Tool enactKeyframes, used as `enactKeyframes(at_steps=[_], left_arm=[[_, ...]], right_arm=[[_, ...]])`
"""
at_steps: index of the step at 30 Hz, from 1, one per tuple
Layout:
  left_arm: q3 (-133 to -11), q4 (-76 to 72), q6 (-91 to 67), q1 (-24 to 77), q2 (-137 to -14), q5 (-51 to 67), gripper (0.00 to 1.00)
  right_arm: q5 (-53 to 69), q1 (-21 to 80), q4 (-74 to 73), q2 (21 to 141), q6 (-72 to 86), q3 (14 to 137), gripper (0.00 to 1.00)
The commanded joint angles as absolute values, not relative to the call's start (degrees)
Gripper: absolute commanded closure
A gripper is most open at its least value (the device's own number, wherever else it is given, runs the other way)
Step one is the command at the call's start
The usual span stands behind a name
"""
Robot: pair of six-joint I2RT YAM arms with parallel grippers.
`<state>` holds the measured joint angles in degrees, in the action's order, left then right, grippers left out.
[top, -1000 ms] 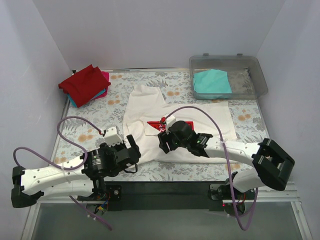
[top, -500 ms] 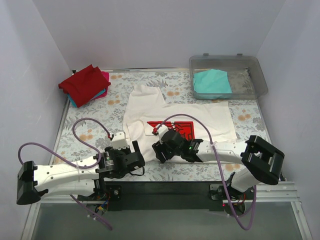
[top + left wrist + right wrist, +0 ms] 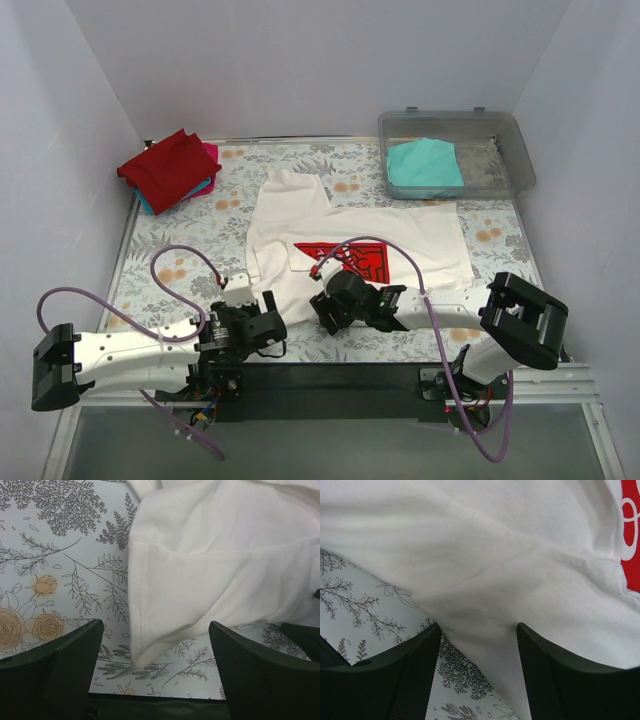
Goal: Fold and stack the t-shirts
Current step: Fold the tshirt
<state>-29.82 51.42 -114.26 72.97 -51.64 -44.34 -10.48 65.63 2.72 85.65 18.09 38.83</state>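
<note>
At near hem: white tee (image 3: pixel 210 555)
L gripper (image 3: pixel 157 645): spread, empty
R gripper (image 3: pixel 479 652): spread, empty
Risk: shallow pinch — hem slips, fold skews

Bin (image 3: pixel 497 160) far right, folded stack (image 3: pixel 170 168) far left; walls (image 3: pixel 60 150) close.

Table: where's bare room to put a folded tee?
Biggest bare patch: left side of the table, between red stack and white tee. Narrow strip between tee and bin. Crowded at the near edge: left tool and right tool at the tee's hem.
</note>
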Motion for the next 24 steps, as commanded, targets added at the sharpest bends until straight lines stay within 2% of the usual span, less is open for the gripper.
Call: enactKeyframes(at_steps=[1, 6, 8, 9, 12, 13, 16, 19, 20, 22, 24], left_arm=[[-28.74, 48.43, -123.49, 72.77, -51.16, -45.09, 0.21], [-25.67, 42.99, -120.07, 70.93, -48.34, -43.25, 0.22], [-25.14, 41.67, -119.18, 70.49, -47.90, -43.07, 0.26], [-24.79, 40.53, -118.83, 70.31, -47.99, -42.54, 0.33], [-24.87, 40.16, -118.39, 70.22, -48.95, -42.10, 0.42], [-25.05, 40.60, -119.17, 70.22, -49.39, -42.19, 0.54], [-25.66, 42.27, -119.97, 70.22, -50.27, -42.19, 0.72], [-25.84, 42.71, -119.97, 70.22, -50.27, -41.75, 0.83], [-25.84, 42.80, -120.06, 70.22, -50.36, -41.75, 0.90], [-26.01, 43.50, -120.67, 70.14, -50.71, -41.84, 0.97], [-27.07, 46.12, -122.33, 70.14, -51.15, -42.62, 1.00]], right_arm=[[-11.86, 66.09, 2.64, 84.38, 19.16, 38.24, 0.43], [-12.30, 66.53, 2.37, 83.67, 19.60, 37.44, 0.43], [-12.66, 66.62, 2.29, 83.23, 19.78, 37.00, 0.44], [-12.83, 66.62, 2.20, 83.15, 19.86, 36.83, 0.43], [-13.18, 66.71, 2.02, 82.62, 20.13, 36.39, 0.43], [-13.53, 66.71, 1.76, 82.44, 20.39, 36.39, 0.43], [-14.06, 67.06, 1.06, 82.00, 20.65, 36.39, 0.43], [-14.94, 67.24, 0.53, 82.00, 20.74, 35.86, 0.44], [-15.29, 67.24, 0.44, 82.18, 20.74, 35.69, 0.47], [-15.90, 67.24, 0.09, 83.05, 20.83, 35.77, 0.55], [-16.08, 67.32, 0.09, 83.67, 20.92, 35.77, 0.61]])
